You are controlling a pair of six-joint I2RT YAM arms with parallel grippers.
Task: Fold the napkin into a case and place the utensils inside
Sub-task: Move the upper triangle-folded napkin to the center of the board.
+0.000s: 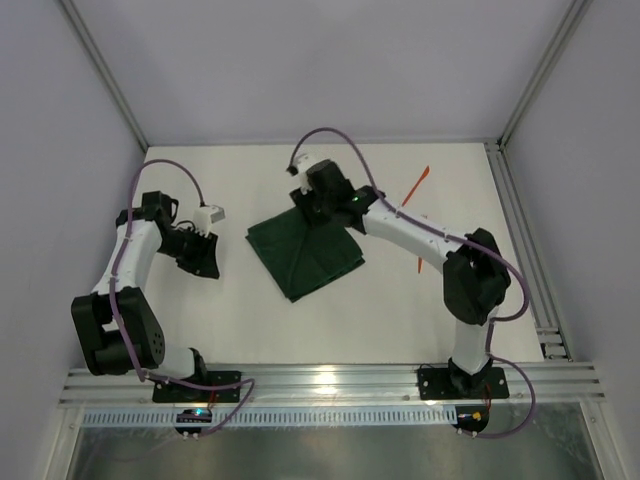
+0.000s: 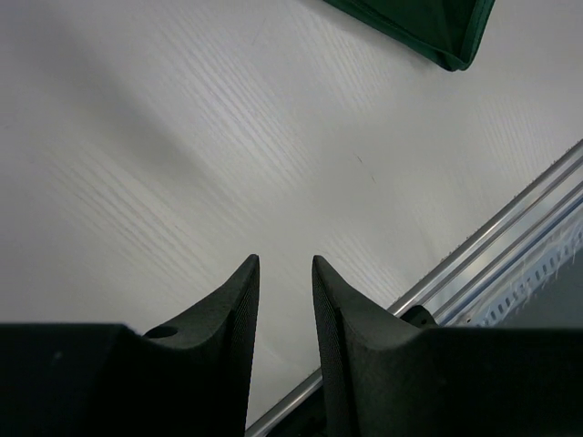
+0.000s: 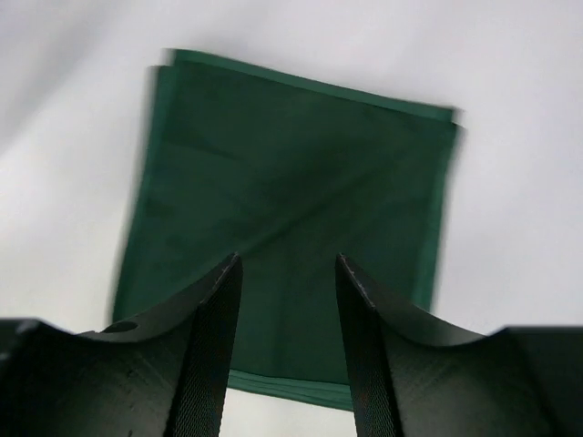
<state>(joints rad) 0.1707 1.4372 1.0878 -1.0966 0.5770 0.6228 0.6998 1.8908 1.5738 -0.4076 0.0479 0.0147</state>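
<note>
Napkin (image 1: 305, 250) lies folded into a rough square mid-table (image 1: 250, 330), tilted, edges layered. Right gripper (image 3: 284, 273) hangs over its far end – jaws spread, nothing between them but cloth below; can't tell if tips touch it. Left gripper (image 2: 285, 269) sits well left of the napkin over bare table, jaws slightly apart, empty. Two orange utensils on the right – one (image 1: 414, 184) far-right of the napkin, another (image 1: 421, 262) partly hidden by the right arm.
</note>
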